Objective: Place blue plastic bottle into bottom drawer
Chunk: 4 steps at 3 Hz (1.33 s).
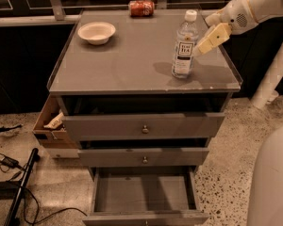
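Observation:
The blue plastic bottle (184,46), clear with a white cap and a white label, stands upright on the right part of the grey cabinet top (132,55). My gripper (203,45) reaches in from the upper right and sits just right of the bottle at label height, very close to it. The bottom drawer (144,194) is pulled out at the foot of the cabinet, and its shallow grey inside is bare.
A white bowl (96,32) sits at the top's back left and a red soda can (141,7) lies at the back edge. Two knobbed drawers (144,126) are above the bottom one. A cardboard box (49,124) is at the cabinet's left, with cables on the floor (9,164).

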Tool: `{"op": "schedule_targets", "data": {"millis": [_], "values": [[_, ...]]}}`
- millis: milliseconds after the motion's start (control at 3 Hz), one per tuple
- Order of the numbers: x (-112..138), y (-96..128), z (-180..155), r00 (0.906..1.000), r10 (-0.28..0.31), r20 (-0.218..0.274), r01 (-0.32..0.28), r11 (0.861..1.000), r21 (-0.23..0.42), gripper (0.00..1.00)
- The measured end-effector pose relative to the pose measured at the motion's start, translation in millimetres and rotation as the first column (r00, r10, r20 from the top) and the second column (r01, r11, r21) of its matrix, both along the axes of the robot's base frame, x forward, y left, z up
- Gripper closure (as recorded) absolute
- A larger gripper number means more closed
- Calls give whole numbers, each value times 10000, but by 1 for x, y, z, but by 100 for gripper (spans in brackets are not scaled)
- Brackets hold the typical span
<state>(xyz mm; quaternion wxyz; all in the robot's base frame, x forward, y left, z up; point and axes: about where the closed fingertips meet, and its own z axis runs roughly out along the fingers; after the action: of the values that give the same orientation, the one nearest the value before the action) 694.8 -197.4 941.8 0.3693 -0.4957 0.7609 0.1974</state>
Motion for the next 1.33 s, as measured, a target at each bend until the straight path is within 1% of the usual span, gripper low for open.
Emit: {"op": "schedule_targets", "data": {"millis": [333, 667, 1333], "values": [[0, 17, -2, 9992, 382, -118, -384, 9992, -141, 0], [-2, 35, -1, 9967, 810, -50, -811, 9962, -312, 0], [0, 50, 0, 9928, 1040, 586, -1008, 9934, -551, 0]]}}
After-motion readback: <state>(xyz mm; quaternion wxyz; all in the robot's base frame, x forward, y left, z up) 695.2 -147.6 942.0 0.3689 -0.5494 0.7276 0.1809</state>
